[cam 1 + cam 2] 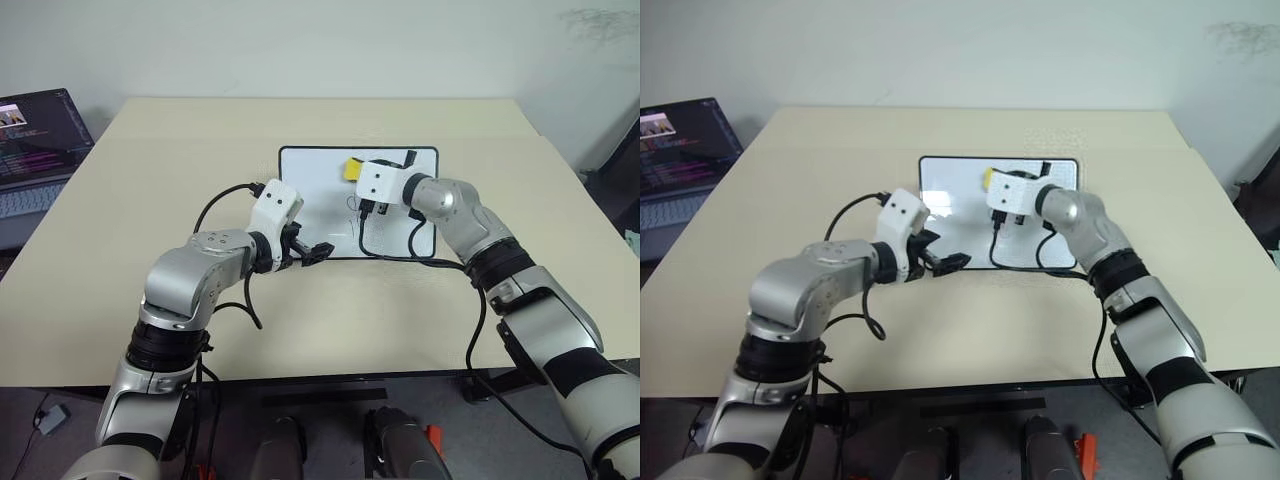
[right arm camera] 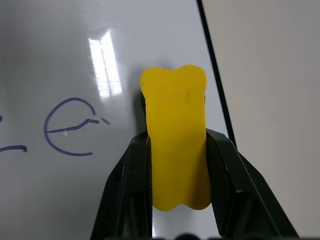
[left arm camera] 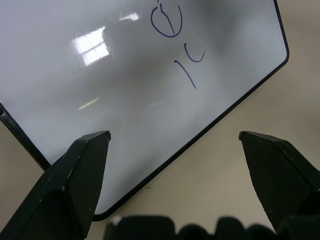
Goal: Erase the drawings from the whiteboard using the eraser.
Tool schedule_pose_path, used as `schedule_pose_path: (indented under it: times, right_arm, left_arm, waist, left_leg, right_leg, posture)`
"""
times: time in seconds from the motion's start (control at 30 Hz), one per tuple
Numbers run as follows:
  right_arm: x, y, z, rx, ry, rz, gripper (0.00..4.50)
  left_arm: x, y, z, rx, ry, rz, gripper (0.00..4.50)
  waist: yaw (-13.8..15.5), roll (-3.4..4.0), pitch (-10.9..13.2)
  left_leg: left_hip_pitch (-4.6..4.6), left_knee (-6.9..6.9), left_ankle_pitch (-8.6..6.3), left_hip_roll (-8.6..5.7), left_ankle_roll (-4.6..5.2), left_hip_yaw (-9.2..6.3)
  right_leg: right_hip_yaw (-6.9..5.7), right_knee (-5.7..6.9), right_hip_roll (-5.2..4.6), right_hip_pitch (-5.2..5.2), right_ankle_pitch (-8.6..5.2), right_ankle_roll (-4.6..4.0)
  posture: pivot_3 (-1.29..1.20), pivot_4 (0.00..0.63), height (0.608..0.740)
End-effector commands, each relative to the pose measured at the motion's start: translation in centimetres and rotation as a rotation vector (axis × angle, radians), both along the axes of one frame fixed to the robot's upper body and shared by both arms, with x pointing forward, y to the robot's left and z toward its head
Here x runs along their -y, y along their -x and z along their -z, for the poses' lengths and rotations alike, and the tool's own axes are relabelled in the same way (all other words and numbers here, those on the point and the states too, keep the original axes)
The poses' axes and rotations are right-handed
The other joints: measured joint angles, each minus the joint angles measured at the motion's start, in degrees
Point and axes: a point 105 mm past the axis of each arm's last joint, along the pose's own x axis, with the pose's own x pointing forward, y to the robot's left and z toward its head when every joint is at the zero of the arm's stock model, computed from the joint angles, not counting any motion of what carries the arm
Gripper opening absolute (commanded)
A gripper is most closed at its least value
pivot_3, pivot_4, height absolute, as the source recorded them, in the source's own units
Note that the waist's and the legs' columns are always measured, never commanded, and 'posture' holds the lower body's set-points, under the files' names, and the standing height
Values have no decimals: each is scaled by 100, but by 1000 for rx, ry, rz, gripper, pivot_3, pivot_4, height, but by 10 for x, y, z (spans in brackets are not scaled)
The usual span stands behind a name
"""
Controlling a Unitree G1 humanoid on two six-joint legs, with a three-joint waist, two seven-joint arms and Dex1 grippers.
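The whiteboard [image 1: 310,178] lies flat at the middle of the table. My right gripper [image 2: 177,137] is shut on the yellow eraser [image 2: 177,145], which it holds over the board's far part, close to the black frame. A crossed circle of the drawings [image 2: 70,127] sits just beside the eraser. My left gripper [image 3: 175,135] is open with nothing between its fingers [image 3: 85,170], hovering at the board's near left corner. The same crossed circle [image 3: 167,22] and two short strokes [image 3: 190,65] lie ahead of it. In the left eye view the eraser [image 1: 353,169] shows past the right wrist's white housing.
An open laptop [image 1: 35,140] stands off the table's far left corner. Black cables [image 1: 400,256] from my right arm hang across the board's near edge. The beige table [image 1: 150,300] stretches bare around the board.
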Motion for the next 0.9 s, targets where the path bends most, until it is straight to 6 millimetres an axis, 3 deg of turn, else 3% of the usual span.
schedule_pose_path:
  times: [0.03, 0.23, 0.4, 0.53, 0.67, 0.9]
  right_arm:
    - [-4, 4, 5, -23, 60, -37, 1092]
    - [6, 12, 40, -147, 183, -55, 1091]
    - [16, 13, 46, -178, 199, -35, 1090]
    - [28, 4, 34, -146, 166, 33, 1090]
    - [42, -7, 8, -83, 102, 109, 1090]
    - [60, -16, -12, -31, 86, 175, 1090]
  left_arm:
    - [1, 2, -13, 51, 8, 4, 4500]
    - [1, 1, -15, 58, 6, 4, 4500]
    - [1, 1, -16, 62, 7, 2, 4500]
    - [2, 1, -17, 63, 5, 7, 4500]
    - [3, 1, -17, 64, 6, 10, 4500]
    - [4, 1, -18, 65, 7, 12, 4500]
  waist:
    - [-1, 0, 0]
    - [-4, -2, -2]
    - [-1, -3, -3]
    - [-1, -3, -3]
    - [10, -3, -3]
    - [-1, -3, -3]
  left_leg:
    - [1, 0, 0, 0, 0, 0]
    - [14, 1, 0, 0, 0, 0]
    - [20, 7, 3, 0, 3, -1]
    - [22, 8, 9, -1, 10, -1]
    - [21, 9, 17, -2, 14, -1]
    - [24, 12, 23, -4, 18, -1]
  right_leg:
    - [0, 1, 0, 1, 0, 0]
    - [0, 4, 0, 11, 0, -1]
    - [1, 7, 0, 16, -2, -14]
    - [1, 7, 0, 18, -5, -27]
    - [2, 5, 0, 19, -4, -30]
    - [3, 1, -1, 28, -5, -32]
  posture:
    - [0, 150, 740]
    - [0, 150, 740]
    - [0, 150, 740]
    - [0, 150, 740]
    - [0, 150, 740]
    - [0, 150, 740]
